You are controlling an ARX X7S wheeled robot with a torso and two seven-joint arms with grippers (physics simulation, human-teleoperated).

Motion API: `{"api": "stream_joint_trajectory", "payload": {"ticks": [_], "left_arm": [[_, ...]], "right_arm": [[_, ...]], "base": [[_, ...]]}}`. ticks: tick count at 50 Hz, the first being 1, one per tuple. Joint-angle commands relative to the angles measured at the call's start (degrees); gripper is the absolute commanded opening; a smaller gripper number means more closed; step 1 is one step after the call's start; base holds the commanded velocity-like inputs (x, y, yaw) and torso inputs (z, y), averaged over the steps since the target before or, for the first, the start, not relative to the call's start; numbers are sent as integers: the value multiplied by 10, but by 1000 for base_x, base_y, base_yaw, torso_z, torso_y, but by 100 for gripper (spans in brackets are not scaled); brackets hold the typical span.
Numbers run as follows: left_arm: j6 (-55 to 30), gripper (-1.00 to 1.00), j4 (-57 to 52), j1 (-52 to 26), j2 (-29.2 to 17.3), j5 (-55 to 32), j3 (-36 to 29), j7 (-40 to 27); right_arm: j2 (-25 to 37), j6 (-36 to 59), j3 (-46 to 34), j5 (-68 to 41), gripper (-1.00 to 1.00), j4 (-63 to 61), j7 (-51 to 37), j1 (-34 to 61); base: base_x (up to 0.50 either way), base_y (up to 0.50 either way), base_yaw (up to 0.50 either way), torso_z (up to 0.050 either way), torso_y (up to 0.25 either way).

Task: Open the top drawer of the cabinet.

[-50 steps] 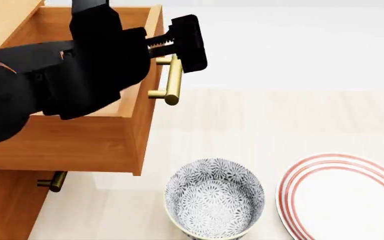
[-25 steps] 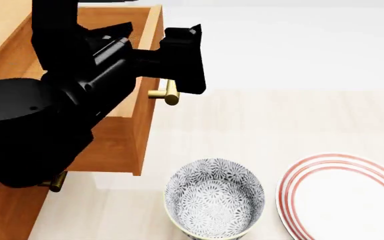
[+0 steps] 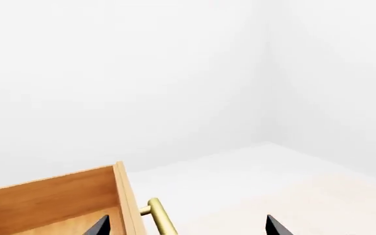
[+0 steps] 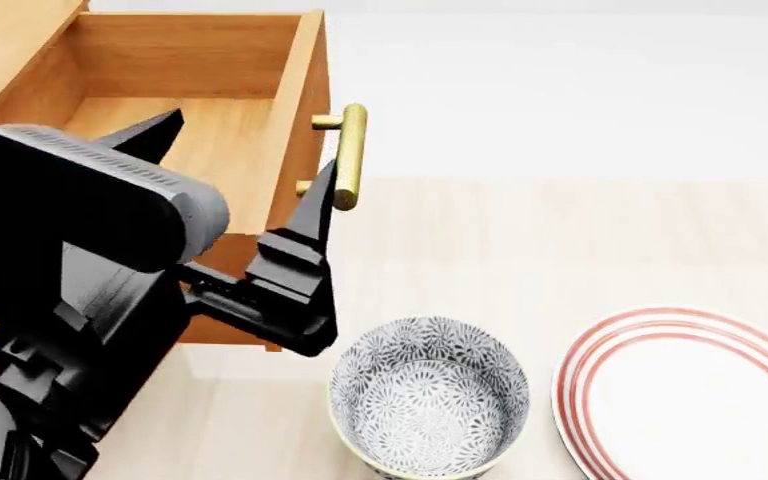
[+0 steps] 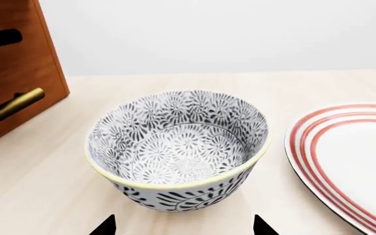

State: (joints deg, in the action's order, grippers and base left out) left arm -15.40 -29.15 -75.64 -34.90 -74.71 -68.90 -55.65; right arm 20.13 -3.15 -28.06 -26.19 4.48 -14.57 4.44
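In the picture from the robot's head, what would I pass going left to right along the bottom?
The robot's black left arm → the patterned bowl → the red-ringed plate. The cabinet's top drawer, pulled open, sits above them at the left.

My left arm (image 4: 77, 300) renders almost wholly matte black, built of blocky, hard-edged segments. One big housing has a plain, smooth black surface. Below it I see more smooth, plain black shapes. The left gripper (image 4: 237, 170) ends in flat, pointed, wedge-shaped black fingers (image 4: 315, 205). From the left wrist camera only two small black triangular tips show. The right gripper (image 5: 182, 227) shows the same: two black pointed tips, plain and unmarked.
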Motion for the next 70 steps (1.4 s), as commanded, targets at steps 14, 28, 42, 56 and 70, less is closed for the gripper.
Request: {"api": "stream_joint_trajectory", "payload": {"ticks": [14,28,42,56,70], "left_arm": [[-65,100,-176,80,-58,270,-77,-64],[-15,100,-115,172,-93,436,-151,-58],[102,100,5,265,-139,612,-207,-108],[206,100,137,354,-161,754,-202,-270],[176,100,110,532,-182,819,140,-341]], "right_arm": [[-17,-13,12,8,100,25,10,8],[-8,3,11,3,100,-1,0,3],[-15,-216,56,18,100,-22,48,-31],[-52,-483,136,59,100,24,70,-73],[-200,-568,401,143,100,-1,130,-26]], "base": [[0,0,0,0,0],[0,0,0,0,0],[0,0,0,0,0],[0,0,0,0,0],[0,0,0,0,0]]}}
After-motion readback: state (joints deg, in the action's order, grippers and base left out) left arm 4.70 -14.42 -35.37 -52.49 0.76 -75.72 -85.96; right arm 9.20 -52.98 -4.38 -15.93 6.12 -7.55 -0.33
